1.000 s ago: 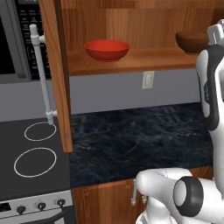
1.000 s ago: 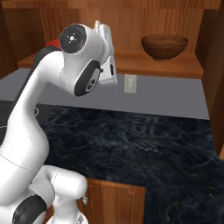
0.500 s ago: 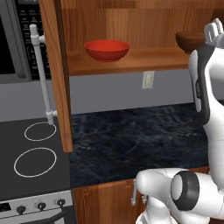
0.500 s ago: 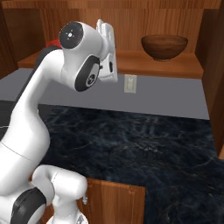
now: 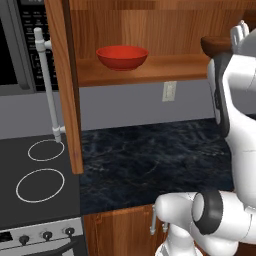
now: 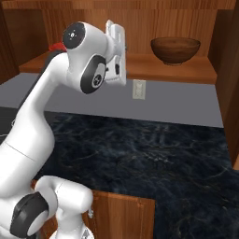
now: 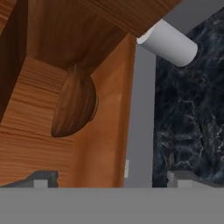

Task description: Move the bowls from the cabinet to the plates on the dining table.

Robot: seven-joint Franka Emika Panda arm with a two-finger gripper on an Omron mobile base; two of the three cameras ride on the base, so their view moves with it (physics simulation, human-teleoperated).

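1. Bowls: we see the red bowl (image 5: pixel 122 56) upright on the wooden shelf (image 5: pixel 150 70) of the cabinet (image 6: pixel 140 18), toward its left end.
2. The brown bowl (image 6: pixel 175 50) sits upright on the same shelf, well apart from the red one, toward the right end.
3. We note the cabinet door (image 5: pixel 62 85) standing open, edge on in the left base view, with its silver bar handle (image 5: pixel 47 85) in front of the microwave (image 5: pixel 20 45).
4. The pincer (image 7: pixel 113 179) is spread wide and holds nothing; in the hand view its two tips frame the brown bowl from a distance, no contact.
5. The arm's upper joints (image 6: pixel 88 56) are raised to shelf height, between the two bowls.
6. Below lies the dark marbled table (image 6: pixel 154 154), with the stove (image 5: pixel 35 185) at its left.
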